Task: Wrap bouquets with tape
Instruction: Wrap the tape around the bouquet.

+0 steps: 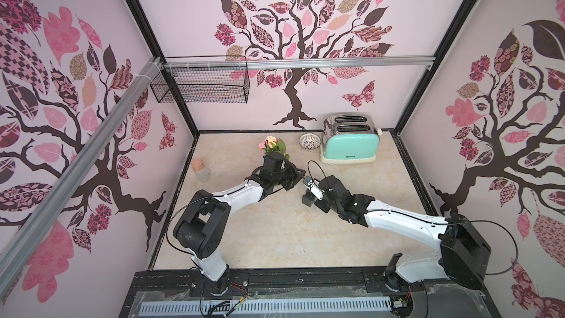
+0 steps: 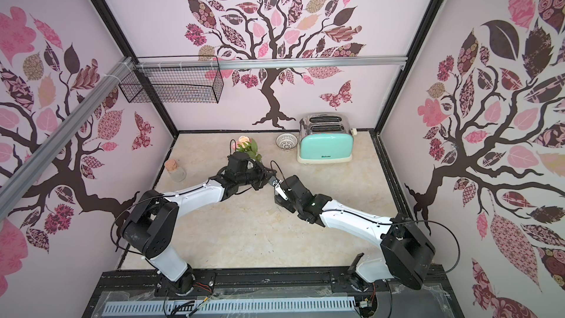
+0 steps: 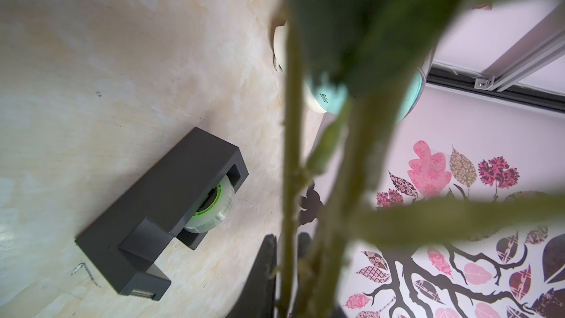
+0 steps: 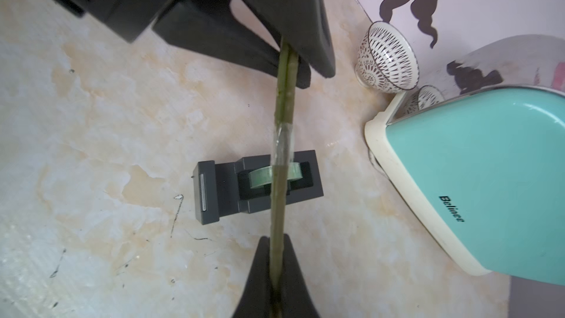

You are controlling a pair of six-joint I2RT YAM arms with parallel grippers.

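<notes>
Left end effector (image 4: pixel 293 62) and right end effector (image 4: pixel 275 249) both clamped on bouquet (image 4: pixel 284 99) stems, tape (image 4: pixel 282 145) band wrapped mid-span; next move likely pressing it flat.

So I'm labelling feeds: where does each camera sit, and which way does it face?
Top views: high above the robot's base, looking down and forward across the table; left arm and right arm show.
Left wrist: on the left arm, looking past the bouquet to the tape dispenser; one dark finger shows.
Right wrist: on the right arm, looking along the right gripper, shut on the bouquet, toward the left gripper.
Wrist views share tape dispenser and toaster.
</notes>
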